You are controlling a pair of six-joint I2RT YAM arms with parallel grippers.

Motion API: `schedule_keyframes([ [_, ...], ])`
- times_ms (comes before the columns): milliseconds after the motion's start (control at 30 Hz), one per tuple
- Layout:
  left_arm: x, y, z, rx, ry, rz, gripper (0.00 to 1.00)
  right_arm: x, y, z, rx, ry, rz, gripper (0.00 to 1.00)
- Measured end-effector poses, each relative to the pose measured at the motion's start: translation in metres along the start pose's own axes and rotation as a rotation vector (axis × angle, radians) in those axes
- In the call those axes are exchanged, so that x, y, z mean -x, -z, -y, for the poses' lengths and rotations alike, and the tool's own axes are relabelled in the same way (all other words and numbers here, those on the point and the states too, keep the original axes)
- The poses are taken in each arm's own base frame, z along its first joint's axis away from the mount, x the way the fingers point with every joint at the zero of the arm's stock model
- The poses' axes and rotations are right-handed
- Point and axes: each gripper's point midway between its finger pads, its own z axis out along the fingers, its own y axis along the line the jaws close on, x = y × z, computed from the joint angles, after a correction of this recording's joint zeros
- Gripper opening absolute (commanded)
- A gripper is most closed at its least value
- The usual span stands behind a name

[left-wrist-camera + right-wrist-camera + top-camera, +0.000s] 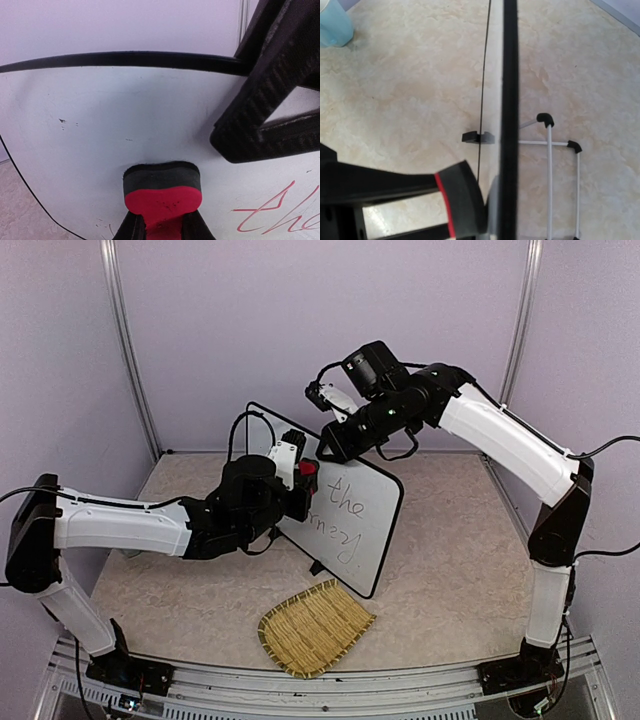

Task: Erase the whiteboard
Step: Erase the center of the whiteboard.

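The whiteboard [350,525] stands tilted at the table's middle, with handwriting on its lower right part. My left gripper [300,480] is shut on a red eraser with black felt [162,192]. The felt is pressed flat on the board's bare upper area [125,115], left of red writing [280,215]. My right gripper [333,445] is shut on the board's top rim; one of its black fingers [265,100] lies across the face. The right wrist view looks down along the black rim [510,100], with the eraser [460,200] touching the board.
A woven straw mat [315,628] lies in front of the board, near the table's front edge. A wire stand [550,170] sits behind the board, and one black board foot [479,137] rests on the table. A blue cup [335,22] stands far left.
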Motion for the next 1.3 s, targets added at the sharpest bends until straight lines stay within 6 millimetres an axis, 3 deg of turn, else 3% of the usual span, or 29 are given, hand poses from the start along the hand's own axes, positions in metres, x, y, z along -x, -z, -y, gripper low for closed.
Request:
schedule_keyframes([
  [133,-0.001,0.002,0.001,-0.011,0.003,0.006,0.16,0.000,0.001,0.001,-0.007,-0.008,-0.002,0.04],
  [233,-0.006,0.005,0.004,-0.037,0.001,0.008,0.17,-0.001,0.002,0.001,-0.009,-0.024,-0.004,0.00],
  [1100,-0.013,0.005,0.052,-0.125,-0.079,0.004,0.17,-0.004,0.007,0.012,-0.045,-0.040,-0.022,0.00],
  [1300,-0.013,0.006,0.051,-0.106,-0.078,0.003,0.17,-0.003,0.007,0.010,-0.034,-0.040,-0.020,0.00],
])
